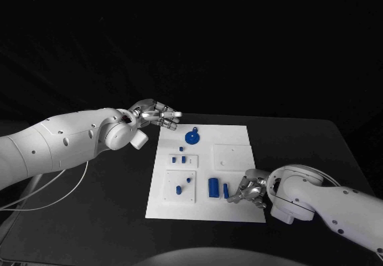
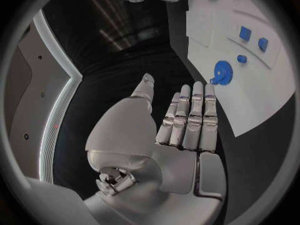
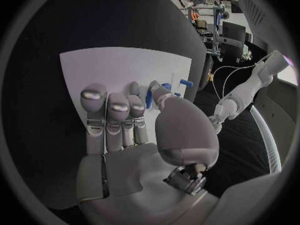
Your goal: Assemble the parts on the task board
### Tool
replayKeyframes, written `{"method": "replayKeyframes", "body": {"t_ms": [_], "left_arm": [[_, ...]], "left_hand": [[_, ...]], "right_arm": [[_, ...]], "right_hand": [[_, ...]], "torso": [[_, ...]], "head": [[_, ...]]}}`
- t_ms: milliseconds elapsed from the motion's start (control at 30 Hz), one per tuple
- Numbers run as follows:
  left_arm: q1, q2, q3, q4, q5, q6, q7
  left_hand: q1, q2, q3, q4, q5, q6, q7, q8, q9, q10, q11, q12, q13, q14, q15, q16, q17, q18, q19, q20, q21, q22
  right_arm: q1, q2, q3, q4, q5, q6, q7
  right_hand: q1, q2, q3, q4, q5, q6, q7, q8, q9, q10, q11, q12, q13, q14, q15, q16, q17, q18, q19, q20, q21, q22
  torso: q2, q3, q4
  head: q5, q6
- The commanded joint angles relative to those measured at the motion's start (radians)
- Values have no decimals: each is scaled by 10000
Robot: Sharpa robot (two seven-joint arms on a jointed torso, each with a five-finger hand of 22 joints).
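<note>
The white task board (image 1: 233,208) lies in the middle of the black table. A round blue part (image 1: 192,136) sits near its far edge, also seen in the left wrist view (image 2: 223,72). Several small blue pieces (image 1: 180,159) stand in the left slots, and a wide blue block (image 1: 214,187) lies near the front. My left hand (image 1: 155,116) hovers over the board's far left corner, fingers straight and empty (image 2: 184,120). My right hand (image 1: 249,191) is at the near right of the board. Its thumb and fingers (image 3: 119,115) are just to the right of a slim blue bar (image 1: 226,190); contact is unclear.
Black table surface (image 1: 104,194) surrounds the board on all sides. A white cable (image 1: 56,191) hangs under my left arm at the left. My left arm (image 3: 250,87) appears far off in the right wrist view.
</note>
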Motion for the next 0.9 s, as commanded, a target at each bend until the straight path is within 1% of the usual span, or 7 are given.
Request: {"method": "replayKeyframes", "body": {"t_ms": [33, 233, 500, 567, 700, 733, 900], "left_arm": [[6, 16, 3, 11, -20, 141, 24], [6, 24, 1, 7, -20, 151, 24], [6, 28, -3, 2, -20, 165, 17], [6, 29, -4, 1, -21, 180, 6], [6, 30, -6, -1, -22, 213, -23], [6, 31, -6, -2, -23, 218, -29], [5, 39, -10, -8, -26, 238, -48]], "left_hand": [[49, -67, -9, 49, -36, 69, -1, -19, -4, -74, 1, -34, 4, -67, -1, -33, -9, -84, 1, 41, -57, 11], [49, -67, -9, 49, -36, 69, -1, -19, -4, -74, 1, -34, 4, -67, -1, -33, -9, -84, 1, 41, -57, 11], [54, -30, -21, 21, -36, 84, -4, -18, -3, -71, -1, -33, 5, -67, -1, -33, -9, -84, -3, 42, -57, 12], [55, -19, -25, 13, -36, 89, -4, -17, -3, -71, -2, -33, 5, -68, -1, -33, -8, -83, -4, 43, -57, 13], [55, 9, -21, 11, -35, 90, -4, -17, -3, -68, -2, -32, 5, -69, 0, -33, -8, -84, -6, 44, -57, 13], [55, 9, -21, 11, -35, 90, -4, -17, -3, -68, -2, -32, 5, -69, 0, -33, -8, -84, -6, 44, -57, 13], [61, 38, -18, 3, -34, 99, -4, -17, -3, -68, -2, -32, 5, -75, 0, -34, -8, -84, -9, 47, -57, 13]], "right_arm": [[-22, 41, -7, -46, -114, -45, -40], [-24, 173, -8, -154, -221, -235, -106], [-24, 306, -9, -322, -252, -180, -195], [-24, 327, -10, -371, -254, -91, -221], [-24, 365, -10, -472, -256, 60, -254], [-24, 375, -10, -496, -256, 84, -259], [-24, 444, -11, -635, -256, 143, -278]], "right_hand": [[-177, 22, 178, -35, -55, 59, -1, -24, -16, 42, -10, 50, 21, 19, -49, -21, 9, -12, 470, -41, -4, 900], [-392, 232, 319, 18, -68, 56, -3, -20, -28, 67, -17, 62, 38, 19, -55, -11, 19, -21, 473, -51, 0, 897], [-412, 162, 660, 3, -64, 63, -15, -22, -59, 74, -26, 44, 54, 21, -58, -9, 37, -40, 478, -57, 22, 903], [-245, 258, 754, -234, 146, 36, -20, -25, -57, 58, -26, 30, 48, 21, -60, -18, 26, -37, 472, -52, 2, 899], [-117, 376, 703, -962, 1320, -6, -27, -25, -66, 14, -33, -6, 36, 12, -69, -62, -13, -35, 458, -58, -51, 887], [-229, 515, 551, -1362, 1463, -33, -50, -43, -77, -8, -11, -22, 30, 5, -67, -86, -35, -38, 457, -54, -53, 888], [-464, 795, 497, -1910, 1577, -16, -35, -26, -92, -4, -39, 1, 38, 14, -66, -63, -31, -36, 459, -56, -75, 885]], "torso": [[-3, -4, 11], [-3, -12, 10], [-4, -17, 16], [-4, -17, 15], [-7, -16, 11], [-9, -15, 9], [-6, -12, 9]], "head": [[1, -1], [-5, -17], [2, -38], [5, -46], [14, -50], [13, -48], [8, -44]]}}
